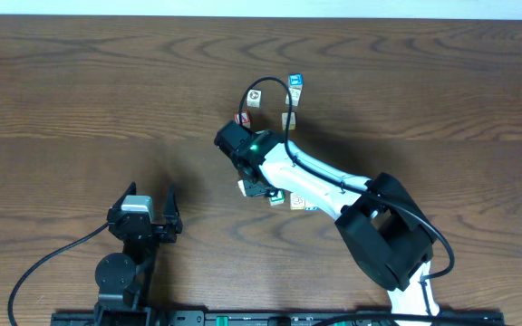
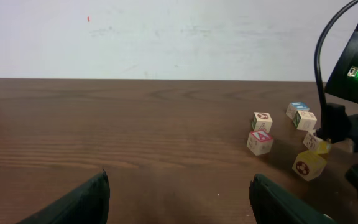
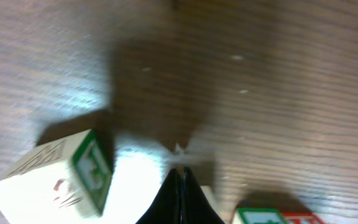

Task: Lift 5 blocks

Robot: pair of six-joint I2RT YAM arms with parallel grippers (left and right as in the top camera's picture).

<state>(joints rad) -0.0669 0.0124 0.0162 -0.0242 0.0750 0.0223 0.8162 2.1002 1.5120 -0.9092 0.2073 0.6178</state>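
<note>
Blocks (image 2: 308,166): tiny wooden cubes, coloured printed faces, loosely clustered.

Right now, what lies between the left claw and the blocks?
Nothing but bare wooden table; the left wrist view shows the open left claw facing the blocks across it.

overhead: I look straight down on the table (image 1: 80,91) from well above | left wrist: I look low and level across it toward the wall (image 2: 179,37), blocks (image 2: 308,166) mid-distance at right | right wrist: I sit very close over the table, blurred, one block (image 3: 55,177) lower left | shared: all three catch the blocks
</note>
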